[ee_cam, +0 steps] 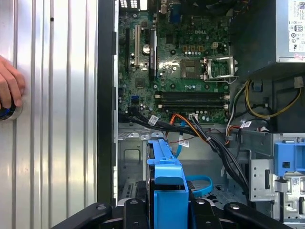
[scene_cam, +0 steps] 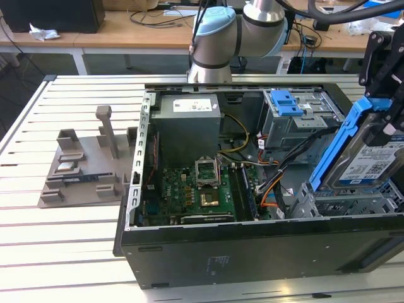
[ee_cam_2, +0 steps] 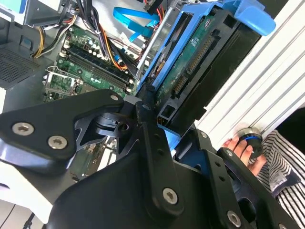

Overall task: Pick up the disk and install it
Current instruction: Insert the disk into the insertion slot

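Gripping the flat silver rectangular disk with its blue plastic carrier rail, the black robot hand is clamped on its upper edge at 3 o'clock in the exterior view. The disk hangs tilted just over the grey metal drive cage inside the open black computer case, with the green motherboard toward its 9 o'clock.

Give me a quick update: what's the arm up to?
Jaws shut on disk. Disk tilted over drive bay, not seated. Cables close beside; hand on table.
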`<state>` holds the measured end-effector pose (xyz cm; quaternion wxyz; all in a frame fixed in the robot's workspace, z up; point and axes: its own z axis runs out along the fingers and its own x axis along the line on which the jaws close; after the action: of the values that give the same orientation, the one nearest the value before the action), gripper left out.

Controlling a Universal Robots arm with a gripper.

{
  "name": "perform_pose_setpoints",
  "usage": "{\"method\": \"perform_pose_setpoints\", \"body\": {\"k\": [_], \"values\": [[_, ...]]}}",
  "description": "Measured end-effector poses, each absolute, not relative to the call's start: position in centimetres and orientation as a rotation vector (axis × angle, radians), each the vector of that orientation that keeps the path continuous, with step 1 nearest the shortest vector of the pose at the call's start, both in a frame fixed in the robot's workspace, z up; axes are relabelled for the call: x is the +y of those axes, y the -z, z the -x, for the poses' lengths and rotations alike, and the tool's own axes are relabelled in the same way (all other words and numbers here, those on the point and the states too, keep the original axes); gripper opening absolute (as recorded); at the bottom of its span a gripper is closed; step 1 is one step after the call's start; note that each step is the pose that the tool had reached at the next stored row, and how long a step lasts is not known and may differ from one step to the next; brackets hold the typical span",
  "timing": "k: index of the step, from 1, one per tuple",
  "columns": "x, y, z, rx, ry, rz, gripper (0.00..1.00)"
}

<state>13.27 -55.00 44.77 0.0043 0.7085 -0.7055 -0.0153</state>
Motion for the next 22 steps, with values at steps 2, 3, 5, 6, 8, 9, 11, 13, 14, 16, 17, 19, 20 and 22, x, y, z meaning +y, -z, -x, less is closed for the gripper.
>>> {"method": "perform_pose_setpoints", "body": {"k": [2, 3, 5, 6, 8, 9, 11, 13, 14, 16, 17, 19, 20, 22], "values": [[-54.9, -44.7, -13.3, -2.210, 0.048, -2.220, 0.37], [-54.9, -44.7, -13.3, -2.210, 0.048, -2.220, 0.37], [-54.8, -44.5, -13.3, -2.210, 0.048, -2.220, 0.37], [-54.8, -44.4, -13.4, -2.210, 0.048, -2.220, 0.37], [-54.8, -44.2, -13.4, -2.210, 0.048, -2.220, 0.37], [-54.7, -44.1, -13.4, -2.210, 0.048, -2.219, 0.37], [-54.8, -43.8, -13.4, -2.210, 0.048, -2.220, 0.37], [-54.8, -43.5, -13.4, -2.210, 0.048, -2.219, 0.37], [-54.8, -43.4, -13.4, -2.210, 0.048, -2.219, 0.37], [-54.8, -43.0, -13.4, -2.210, 0.048, -2.220, 0.37], [-54.8, -42.8, -13.4, -2.210, 0.048, -2.219, 0.37], [-54.8, -42.5, -13.4, -2.210, 0.049, -2.219, 0.37], [-54.8, -42.4, -13.4, -2.210, 0.049, -2.219, 0.37], [-54.8, -42.0, -13.4, -2.210, 0.049, -2.219, 0.37]]}}
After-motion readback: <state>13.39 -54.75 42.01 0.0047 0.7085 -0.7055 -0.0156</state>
